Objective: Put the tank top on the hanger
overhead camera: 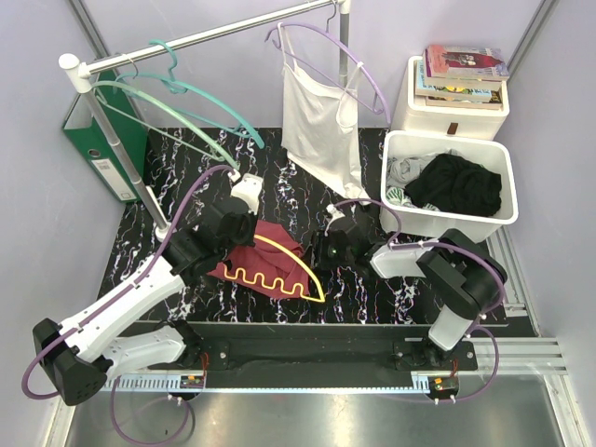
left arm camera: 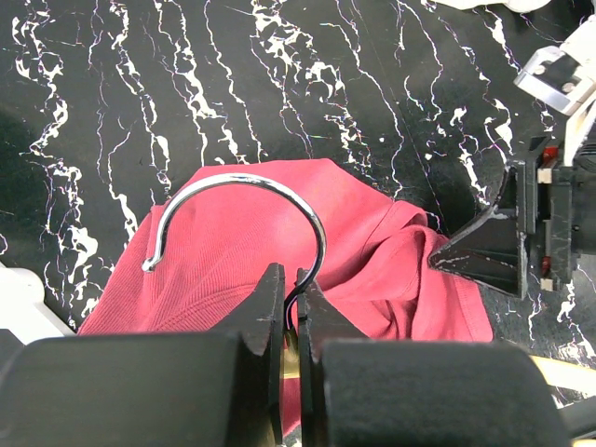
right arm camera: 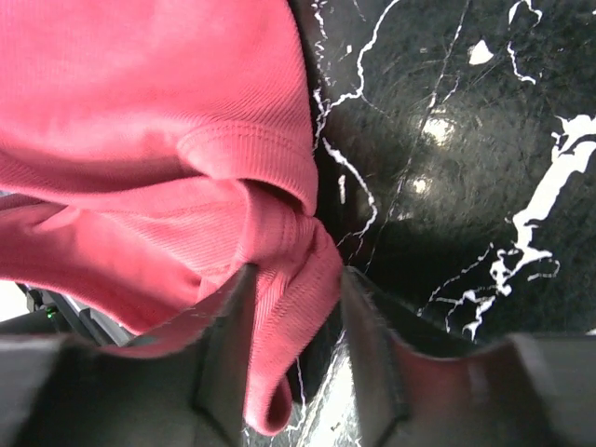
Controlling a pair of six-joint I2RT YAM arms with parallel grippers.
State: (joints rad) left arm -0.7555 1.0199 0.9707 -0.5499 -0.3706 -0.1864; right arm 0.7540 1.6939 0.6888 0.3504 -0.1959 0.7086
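The tank top (overhead camera: 268,253) lies crumpled mid-table (overhead camera: 372,291), under the hanger (overhead camera: 271,280). The left gripper (left arm camera: 291,284) is clamped on the stem of the hook (left arm camera: 244,177). The right gripper (right arm camera: 293,312) is closing on a bunched fold at the garment's right edge. The thin wire could twist in the jaws, or the fold could slip free when pulled. Either way the strap would miss the hanger's arm.

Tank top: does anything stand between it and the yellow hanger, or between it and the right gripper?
Nothing visible does. The right gripper is closing on the tank top, and the hanger, held by the left gripper, is above it.
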